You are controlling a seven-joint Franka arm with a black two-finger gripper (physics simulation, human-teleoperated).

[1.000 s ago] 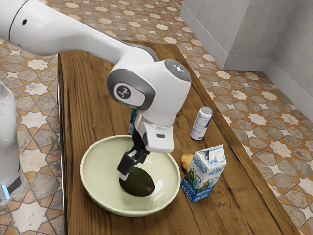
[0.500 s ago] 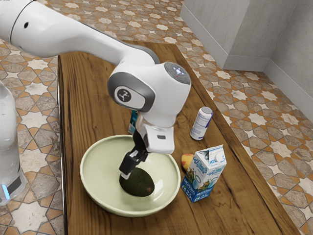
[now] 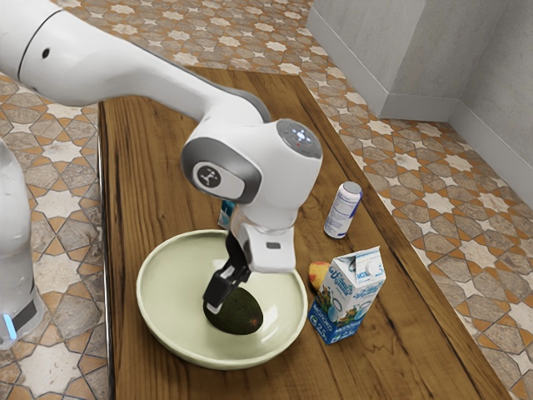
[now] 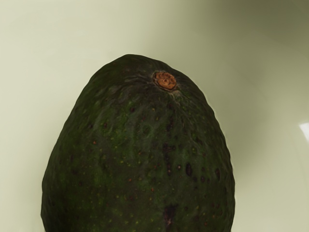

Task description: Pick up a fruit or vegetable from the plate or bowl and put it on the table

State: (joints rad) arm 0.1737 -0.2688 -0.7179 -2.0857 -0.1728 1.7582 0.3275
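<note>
My black gripper (image 3: 216, 298) is low inside the pale green bowl (image 3: 158, 312), right at one end of a dark green avocado (image 3: 236, 312). Whether it is open or shut cannot be made out. The avocado lies on its side in the bowl, its stem end toward the exterior view's right. From the wrist view, the avocado (image 4: 140, 154) is large and close under my hand, with its brown stem scar visible and the bowl's pale inner surface (image 4: 34, 63) around it.
Near the bowl, toward the exterior view's right, stand a blue and white carton (image 3: 346, 298) and a white can (image 3: 342, 211). A yellow-red fruit (image 3: 318, 274) is partly behind the carton. A blue item (image 3: 226, 213) stands behind the bowl on the wooden table (image 3: 141, 167).
My hand has come down a little, bringing the gripper lower against the avocado's end. The avocado and bowl have stayed where they were.
</note>
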